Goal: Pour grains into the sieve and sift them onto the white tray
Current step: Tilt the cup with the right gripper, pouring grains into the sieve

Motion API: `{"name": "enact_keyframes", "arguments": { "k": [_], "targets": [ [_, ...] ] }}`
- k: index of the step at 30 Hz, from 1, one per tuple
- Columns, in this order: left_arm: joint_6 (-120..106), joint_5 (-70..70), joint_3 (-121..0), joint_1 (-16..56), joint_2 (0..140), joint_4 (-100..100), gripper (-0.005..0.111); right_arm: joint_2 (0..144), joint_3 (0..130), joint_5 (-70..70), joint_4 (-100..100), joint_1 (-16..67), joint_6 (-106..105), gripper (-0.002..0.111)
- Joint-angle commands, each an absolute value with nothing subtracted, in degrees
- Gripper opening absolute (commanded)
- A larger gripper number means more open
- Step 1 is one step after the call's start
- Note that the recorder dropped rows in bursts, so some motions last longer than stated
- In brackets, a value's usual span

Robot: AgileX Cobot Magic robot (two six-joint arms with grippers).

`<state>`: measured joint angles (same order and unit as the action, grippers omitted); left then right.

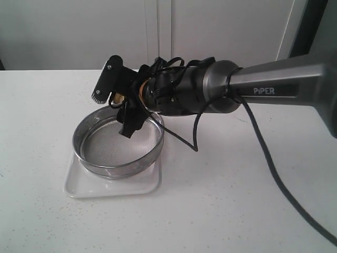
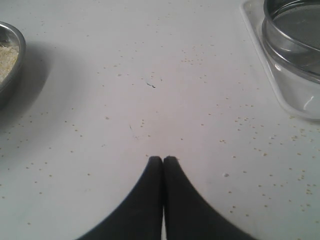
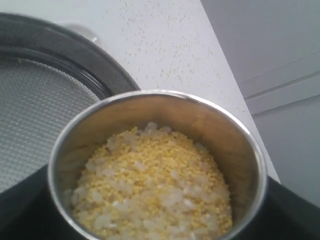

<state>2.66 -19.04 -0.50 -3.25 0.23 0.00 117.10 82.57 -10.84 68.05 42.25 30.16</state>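
Sieve (image 1: 117,166) sits on white tray (image 1: 108,188) — yellow-white grains (image 3: 155,185) in cup (image 3: 235,145).

Grey tubular right arm (image 1: 284,84) lettered PIPER in white, black wrist draped in black cables (image 1: 274,168), black right pincer (image 1: 117,105), fingertip perhaps ribbed.

surface: white table (image 1: 237,200) | on it: white tray (image 1: 141,185), steel bowl (image 2: 16,62)

White speckled tabletop (image 1: 221,211); pale panelled wall (image 1: 68,31) behind, evenly lit
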Motion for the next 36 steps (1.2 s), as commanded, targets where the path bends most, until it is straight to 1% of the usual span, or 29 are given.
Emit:
{"name": "enact_keyframes", "arguments": {
  "k": [1,9,13,21,30,36],
  "targets": [
    [2.67,-19.52,0.00,-3.23,0.00,-0.35,0.000,117.57,83.98,-13.16,72.00,42.21,29.56,0.000],
    [2.67,-19.52,0.00,-3.23,0.00,-0.35,0.000,119.45,83.98,-18.13,79.28,42.21,29.56,0.000],
    [2.67,-19.52,0.00,-3.23,0.00,-0.35,0.000,119.57,83.98,-18.21,82.00,42.31,29.56,0.000],
    [2.67,-19.52,0.00,-3.23,0.00,-0.35,0.000,119.57,83.98,-20.72,87.23,44.56,26.84,0.000],
    [2.67,-19.52,0.00,-3.23,0.00,-0.35,0.000,119.57,83.98,-25.17,88.44,45.51,22.27,0.000],
    [2.67,-19.52,0.00,-3.23,0.00,-0.35,0.000,119.57,83.98,-25.34,88.44,46.10,19.48,0.000]
  ]
}}
